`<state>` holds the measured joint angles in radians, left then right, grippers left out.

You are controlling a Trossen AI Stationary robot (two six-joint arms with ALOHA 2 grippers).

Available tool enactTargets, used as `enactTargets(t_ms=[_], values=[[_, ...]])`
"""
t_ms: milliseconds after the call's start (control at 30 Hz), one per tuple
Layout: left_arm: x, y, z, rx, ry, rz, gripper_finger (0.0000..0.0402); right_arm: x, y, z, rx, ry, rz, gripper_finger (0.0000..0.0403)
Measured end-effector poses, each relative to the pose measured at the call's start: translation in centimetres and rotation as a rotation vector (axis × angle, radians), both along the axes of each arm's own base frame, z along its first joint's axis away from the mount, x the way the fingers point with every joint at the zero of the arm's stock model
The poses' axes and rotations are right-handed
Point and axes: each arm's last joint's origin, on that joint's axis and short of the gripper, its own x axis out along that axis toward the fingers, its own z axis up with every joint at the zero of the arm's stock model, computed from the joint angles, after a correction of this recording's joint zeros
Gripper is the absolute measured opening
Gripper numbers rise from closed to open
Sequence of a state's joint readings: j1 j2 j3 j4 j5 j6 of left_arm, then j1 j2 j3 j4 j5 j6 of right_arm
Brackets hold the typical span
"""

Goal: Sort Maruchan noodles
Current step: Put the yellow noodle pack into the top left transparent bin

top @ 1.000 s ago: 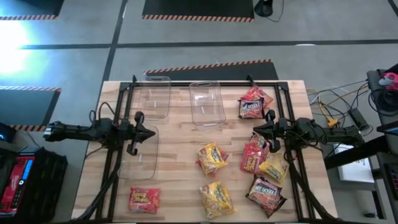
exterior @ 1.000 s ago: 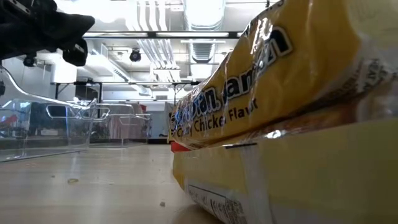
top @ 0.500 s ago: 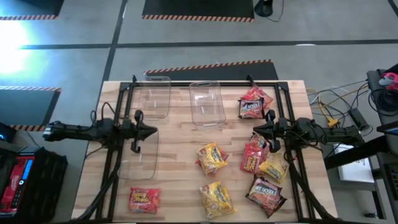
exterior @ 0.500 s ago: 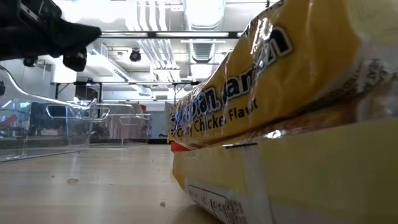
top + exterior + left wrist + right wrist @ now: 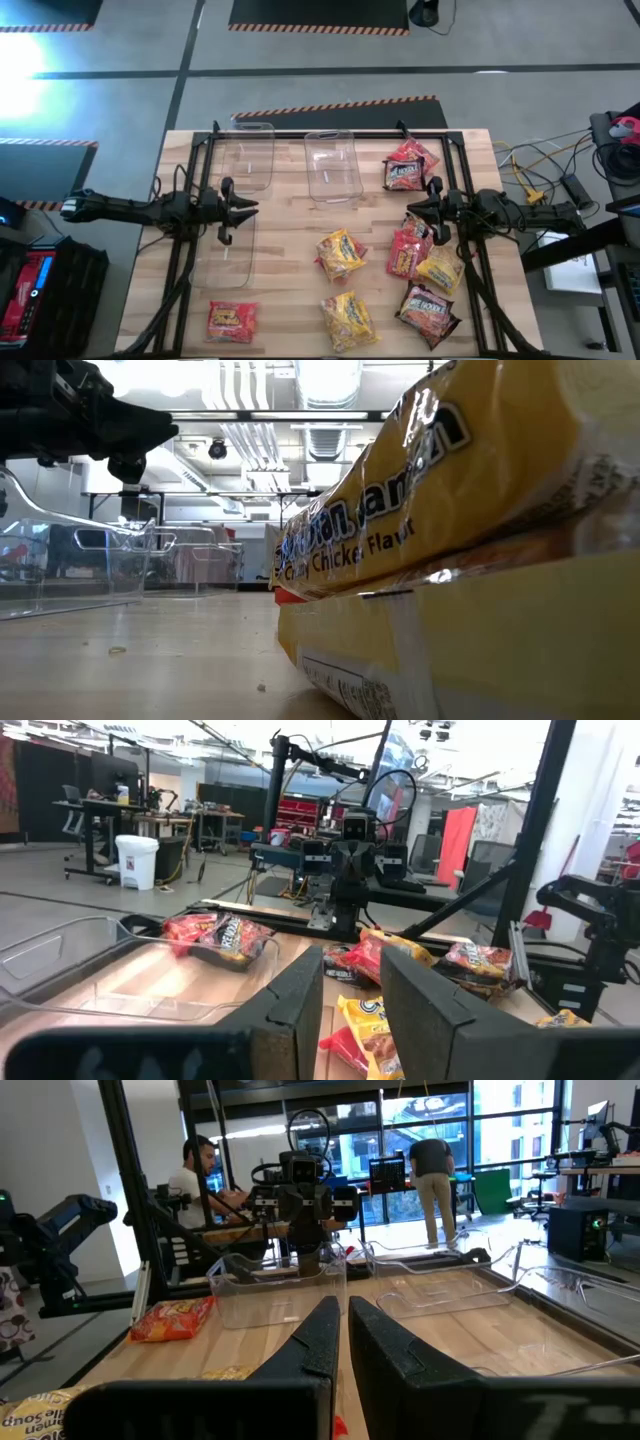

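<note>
Claws first: my left claw hangs above the near clear bin on the left of the tabletop, fingers a narrow gap apart, holding nothing; my right claw hangs at the right side, fingers almost together, empty, just beside the packet cluster

Noodle packets, all lying on the tabletop outside the bins:
- red packet, alone at the near left corner
- yellow packet, centre
- yellow packet, near edge, centre
- red-orange packet touching a yellow packet, right of centre
- dark packet, near right
- red packet and dark packet, overlapping, far right
- one more, partly hidden under my right arm

Bins: two more clear bins at the far edge, left one and middle one, nothing in them

Low view: yellow chicken-flavour packet fills the right of the frame; left claw at upper left
</note>
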<state>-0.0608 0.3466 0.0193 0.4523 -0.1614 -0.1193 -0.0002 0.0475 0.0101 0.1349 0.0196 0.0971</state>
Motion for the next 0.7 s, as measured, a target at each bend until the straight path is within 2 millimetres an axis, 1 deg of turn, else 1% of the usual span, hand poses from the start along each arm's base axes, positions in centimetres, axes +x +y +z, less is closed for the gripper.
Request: enactTargets(t_ms=[233,333,433,700], values=[[0.4,0.0,-0.3,0.001,0.028,0.013,0.0088,0.0,0.0,0.0,0.000,0.000,0.000,0.0018],[0.5,0.0,-0.1,0.000,0.007,0.013,0.0088,0.0,0.0,0.0,0.000,0.000,0.000,0.0018],[0.6,0.0,0.3,-0.002,-0.032,0.013,0.0088,0.0,0.0,0.0,0.000,0.000,0.000,0.0018],[2.1,-0.1,2.6,0.008,0.063,0.013,0.0088,0.0,0.0,0.0,0.000,0.000,0.000,0.0018]])
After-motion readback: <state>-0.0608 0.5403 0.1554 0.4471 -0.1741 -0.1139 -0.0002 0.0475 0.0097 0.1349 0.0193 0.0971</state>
